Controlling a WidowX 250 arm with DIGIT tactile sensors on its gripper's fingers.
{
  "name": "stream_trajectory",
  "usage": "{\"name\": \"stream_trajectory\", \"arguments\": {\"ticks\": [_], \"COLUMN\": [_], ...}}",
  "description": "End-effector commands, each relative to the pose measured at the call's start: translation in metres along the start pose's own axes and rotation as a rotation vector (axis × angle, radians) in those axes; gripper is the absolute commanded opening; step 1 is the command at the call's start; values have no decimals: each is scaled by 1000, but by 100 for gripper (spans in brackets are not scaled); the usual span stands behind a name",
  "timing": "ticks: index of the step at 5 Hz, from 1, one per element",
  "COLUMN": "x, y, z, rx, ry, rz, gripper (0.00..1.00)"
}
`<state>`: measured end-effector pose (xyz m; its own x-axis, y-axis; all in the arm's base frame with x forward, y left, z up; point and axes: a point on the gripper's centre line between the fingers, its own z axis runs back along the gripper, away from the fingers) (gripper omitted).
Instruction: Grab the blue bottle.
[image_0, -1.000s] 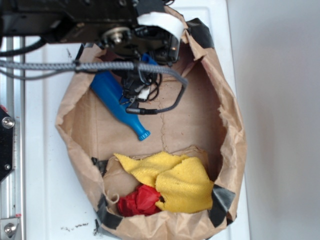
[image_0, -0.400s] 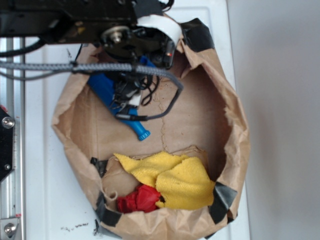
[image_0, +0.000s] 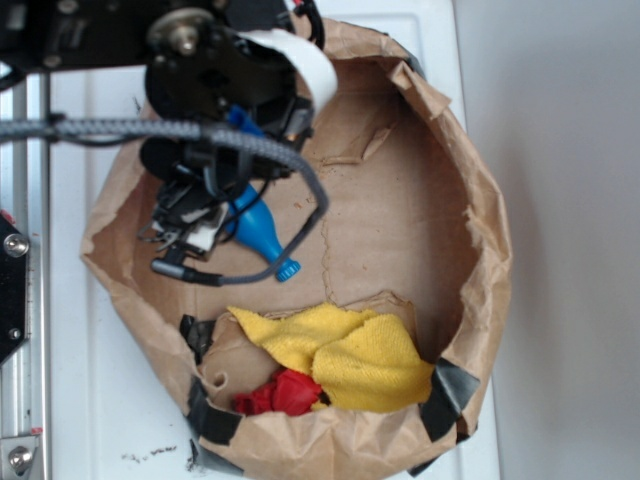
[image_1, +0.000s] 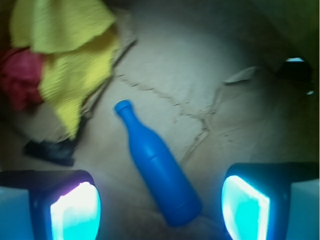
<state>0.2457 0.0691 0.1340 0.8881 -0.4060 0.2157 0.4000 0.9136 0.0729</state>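
The robot's hand (image_1: 160, 200) is hovering wide open and empty over the small bright-blue plastic bottle (image_1: 157, 172), which is lying flat on the crumpled brown paper bag's floor (image_1: 200, 70), its base sitting between the fingers, seemingly lined up for gripping.

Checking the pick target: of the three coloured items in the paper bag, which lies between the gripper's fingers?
The blue bottle, lying on its side; the yellow cloth and red item sit apart.

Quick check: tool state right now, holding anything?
Tool: open, holding nothing; the blue bottle lies on the paper between its fingers, untouched.
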Motion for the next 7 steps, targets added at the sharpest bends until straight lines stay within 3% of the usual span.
{"name": "stream_trajectory", "arguments": {"ticks": [1, 4, 5, 7], "x": [-11, -3, 4, 4], "y": [-3, 1, 4, 6], "z": [-26, -71, -74, -66], "rx": [92, 180, 193, 180], "ry": [-43, -11, 3, -36], "rz": [-94, -120, -92, -54], "gripper": [100, 100, 0, 0]}}
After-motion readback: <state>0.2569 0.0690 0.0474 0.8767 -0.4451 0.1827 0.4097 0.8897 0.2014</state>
